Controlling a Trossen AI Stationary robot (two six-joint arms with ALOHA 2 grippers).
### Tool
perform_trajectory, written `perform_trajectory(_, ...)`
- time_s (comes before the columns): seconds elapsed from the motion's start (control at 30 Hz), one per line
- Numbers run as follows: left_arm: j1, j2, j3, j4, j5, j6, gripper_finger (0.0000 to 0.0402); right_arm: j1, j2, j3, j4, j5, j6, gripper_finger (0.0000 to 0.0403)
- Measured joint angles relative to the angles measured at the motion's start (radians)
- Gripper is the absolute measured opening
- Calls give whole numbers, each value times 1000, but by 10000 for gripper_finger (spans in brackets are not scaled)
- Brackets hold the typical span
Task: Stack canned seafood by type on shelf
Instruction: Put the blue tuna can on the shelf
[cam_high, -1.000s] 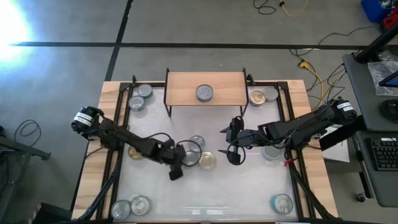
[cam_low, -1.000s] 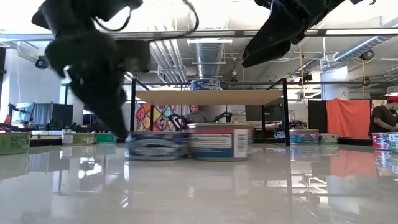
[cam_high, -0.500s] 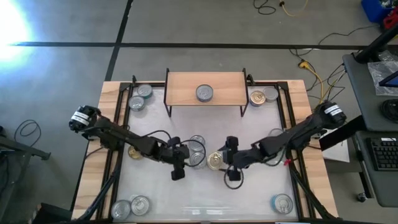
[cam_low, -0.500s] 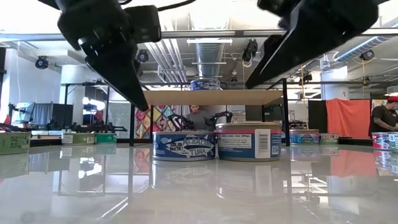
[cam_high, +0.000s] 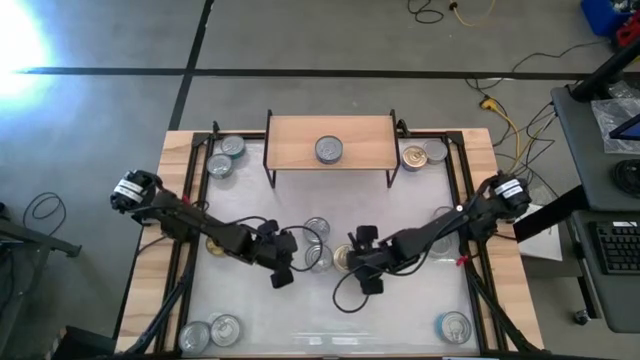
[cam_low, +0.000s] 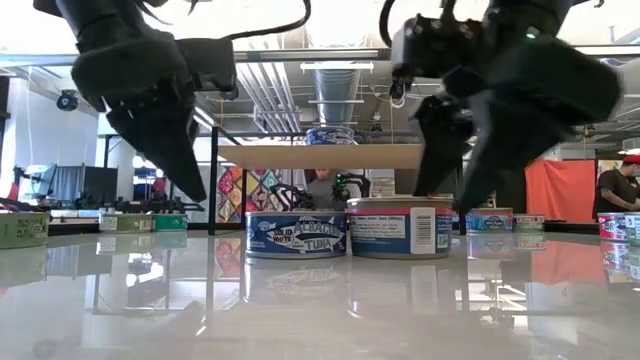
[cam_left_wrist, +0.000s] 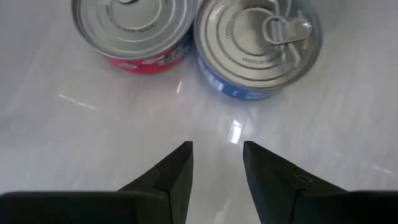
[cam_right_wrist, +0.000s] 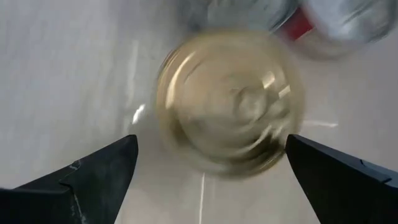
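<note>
1. Looking straight down: the left gripper (cam_high: 282, 262) hovers over the white table (cam_high: 300, 310), empty, its fingers partly apart, just beside a pair of silver tins (cam_high: 317, 243). The right gripper (cam_high: 357, 268) faces it from the other side, fingers spread wide, with a gold tin (cam_high: 343, 259) right at its tips. Beyond both grippers stands the shelf (cam_high: 330, 140), carrying one silver tin (cam_high: 329, 150). More tins sit off in the corners: two (cam_high: 226, 155) beside the shelf's left leg, two (cam_high: 424, 155) beside its right leg, two (cam_high: 211, 331) at the near left and one (cam_high: 454, 325) at the near right.

2. From table height: a blue-sided tin (cam_low: 296, 233) and a taller pink-banded tin (cam_low: 398, 225) stand touching on the table. The left gripper (cam_low: 182, 160) hangs above and to one side of the blue one, clear of it. The right gripper (cam_low: 455, 160) hangs over the other tin's far side; contact cannot be judged from here. The shelf (cam_low: 330, 155) shows behind them.

3. Left wrist view: two narrowly parted fingers (cam_left_wrist: 176, 174) point at the gap between a red-sided tin (cam_left_wrist: 134, 28) and a blue-sided tin (cam_left_wrist: 258, 46), holding nothing. The two tins lie just ahead of the tips, side by side.

4. Right wrist view: wide-open fingers (cam_right_wrist: 102, 171) flank the gold tin (cam_right_wrist: 230, 102), which lies between them and slightly ahead, blurred. They do not appear to touch it. Past it, a red-sided tin (cam_right_wrist: 339, 22) shows at the edge.
</note>
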Motion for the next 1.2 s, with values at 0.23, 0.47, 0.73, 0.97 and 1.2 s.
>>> perform_trajectory(0.23, -68, 4, -4, 48, -76, -77, 127, -20, -51, -21, -60, 60, 9, 400)
perform_trajectory(0.47, -138, 4, -6, 60, -165, -147, 127, 3, -123, -29, 44, 53, -20, 400)
perform_trajectory(0.73, -163, 5, -40, 190, -208, -148, 127, 14, -43, -87, 198, 83, -88, 400)
perform_trajectory(0.97, -164, 5, -88, 241, -209, -163, 127, -56, 5, -89, 203, 225, -139, 400)
perform_trajectory(1.2, -163, 5, -137, 341, -215, -173, 127, -139, -20, -89, 200, 312, -182, 400)
